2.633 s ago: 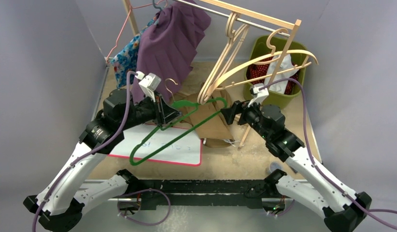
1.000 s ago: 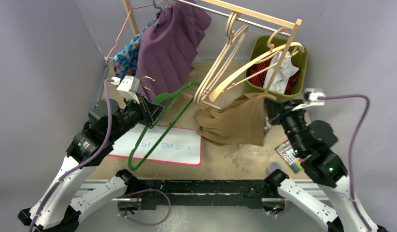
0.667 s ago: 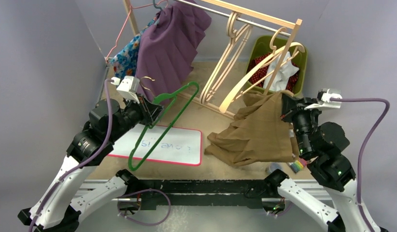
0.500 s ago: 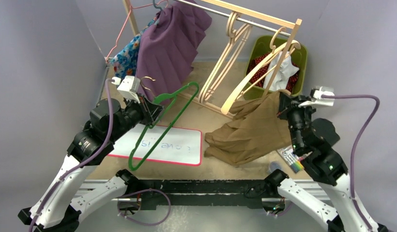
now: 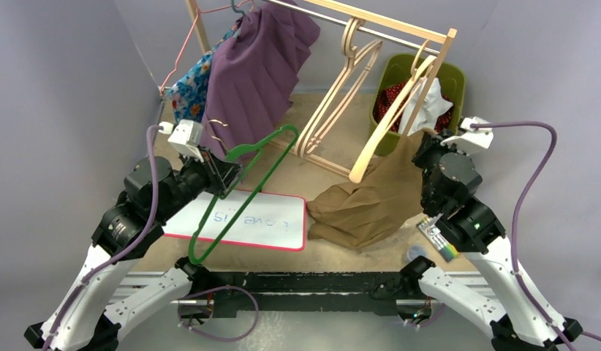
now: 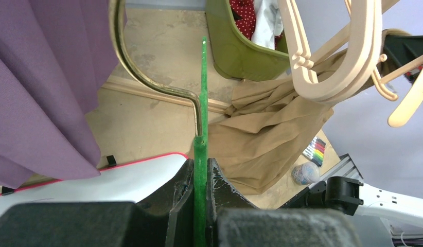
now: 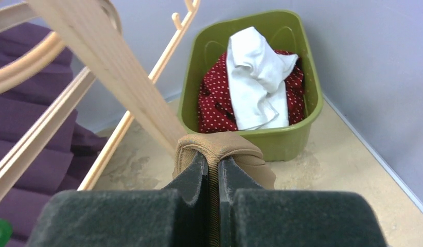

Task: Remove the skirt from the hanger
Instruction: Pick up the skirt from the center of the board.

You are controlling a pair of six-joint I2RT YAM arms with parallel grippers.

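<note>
Tan skirt (image 5: 363, 208): was off the hanger. Most of it sat in a crumpled heap on the worktop (image 5: 334, 252), between the whiteboard (image 5: 276, 227) and the right arm, with one edge pulled up toward that arm's wrist.
Right fingers (image 7: 235, 180): were squeezed together on a folded bit of the skirt's edge. Tan fabric bulged out over the tips in the wrist view.
Green hanger (image 5: 243, 190): was bare, tilted in the air over the whiteboard's left half, well apart from the skirt.
Left fingers (image 6: 181, 198): were clamped tight on the hanger's neck, right under its brass-coloured hook (image 6: 147, 77).
Whiteboard: lay flat with a red border and some blue scribble on it. The heap's near corner was just beside its right edge.
Wooden rack (image 5: 385, 22): had a purple pleated garment (image 5: 254, 66) hanging on the left, with a floral one (image 5: 188, 91) behind it and bare wooden hangers (image 5: 341, 95) on the right.
Green bin (image 7: 302, 110): sat at the back right, with red polka-dot cloth (image 7: 214, 108) and a white cloth (image 7: 256, 85) inside.
Marker pack (image 5: 438, 241): lay on the worktop next to the right arm.
</note>
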